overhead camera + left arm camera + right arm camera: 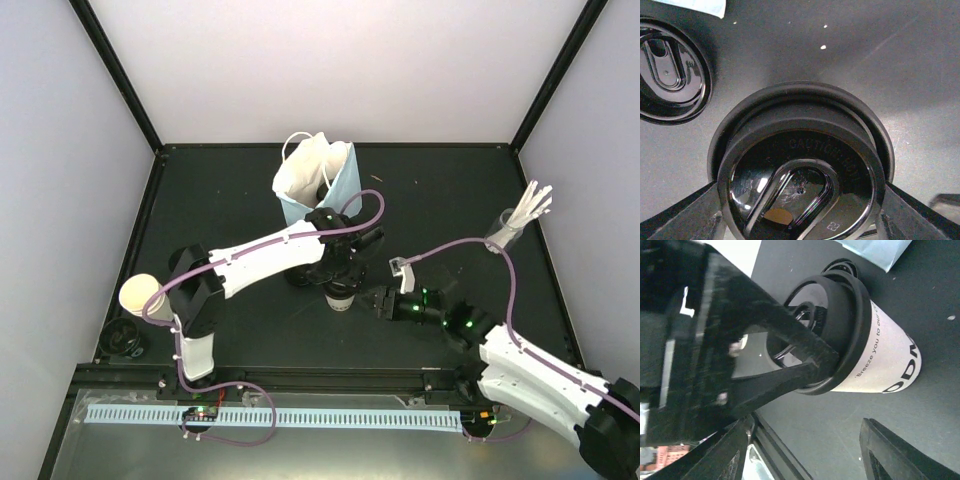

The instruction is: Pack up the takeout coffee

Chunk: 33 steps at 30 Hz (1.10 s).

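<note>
Fingers (685, 217) of left hand (800, 200) wide apart against sides of black lid (800, 150)

Glossy black plastic lid (805, 175), finely scratched; smooth matt printed paper cup (887, 357); matt dark tabletop (855, 60).

In the top view the cup (342, 300) is largely hidden beneath the left gripper (340, 282), and the right arm (560, 390) is cut off at the lower right corner. In the left wrist view the lid (800, 165) is cropped by the bottom edge, a second lid (665, 75) by the left edge, and the bag (695, 6) by the top. Whether the fingers (685, 215) touch the lid cannot be told. In the right wrist view the lid is partly covered by that gripper.
</note>
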### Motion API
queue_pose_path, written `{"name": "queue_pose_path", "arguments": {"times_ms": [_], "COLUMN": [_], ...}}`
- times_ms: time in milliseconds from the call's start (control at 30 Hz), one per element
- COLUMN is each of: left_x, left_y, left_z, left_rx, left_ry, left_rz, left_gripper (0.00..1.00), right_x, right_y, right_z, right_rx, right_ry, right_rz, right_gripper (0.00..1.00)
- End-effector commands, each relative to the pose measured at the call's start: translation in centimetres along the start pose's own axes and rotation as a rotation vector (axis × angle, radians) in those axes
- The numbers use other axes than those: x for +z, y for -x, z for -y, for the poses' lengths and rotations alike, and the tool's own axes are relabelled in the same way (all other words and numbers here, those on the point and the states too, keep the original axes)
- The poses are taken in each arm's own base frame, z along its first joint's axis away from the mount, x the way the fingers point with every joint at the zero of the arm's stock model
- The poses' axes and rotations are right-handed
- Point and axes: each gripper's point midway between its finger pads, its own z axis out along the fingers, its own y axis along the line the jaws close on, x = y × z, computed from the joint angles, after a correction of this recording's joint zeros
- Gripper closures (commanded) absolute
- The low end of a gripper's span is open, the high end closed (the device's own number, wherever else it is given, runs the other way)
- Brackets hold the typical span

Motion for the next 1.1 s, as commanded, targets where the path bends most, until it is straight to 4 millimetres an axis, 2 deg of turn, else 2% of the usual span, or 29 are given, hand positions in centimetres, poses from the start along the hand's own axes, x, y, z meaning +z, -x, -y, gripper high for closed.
{"name": "queue_pose_path", "arguments": {"times_ms": [0,200,333,433,567,800,933,1067], "left_x": [2.4,0.9,-0.3,-2.2,-4.6,-6.0,-8.9,-12.1], "left_y": [-1.7,-1.7,-1.5,-1.0,-0.4,-0.4,0.4,1.5], "left_z": [2.0,2.1,2.2,2.4,2.4,2.1,1.0,-2.7], "left_rx": [0.062,0.084,0.09,0.093,0.091,0.099,0.083,0.013], "left_ry": [-0.055,-0.064,-0.083,-0.112,-0.134,-0.135,-0.125,-0.135], "left_rz": [-0.133,-0.131,-0.11,-0.067,-0.015,-0.007,0.07,0.176], "left_gripper": [0.2,0.09,0.08,0.07,0.01,0.01,0.01,0.01], "right_x": [-1.9,-2.1,-2.3,-2.8,-3.5,-3.4,-3.5,-3.9], "right_y": [2.0,1.0,0.7,0.9,1.5,1.8,2.4,3.8], "right_z": [-0.6,0.2,0.0,-0.3,-0.9,-1.7,-2.4,-3.2], "right_rx": [-0.193,-0.197,-0.261,-0.343,-0.443,-0.532,-0.567,-0.598], "right_ry": [-0.096,-0.089,-0.089,-0.102,-0.117,-0.115,-0.096,-0.126], "right_rz": [0.054,0.04,0.026,0.025,0.032,0.001,0.036,0.071], "right_gripper": [0.35,0.35,0.33,0.31,0.26,0.16,0.08,0.05]}}
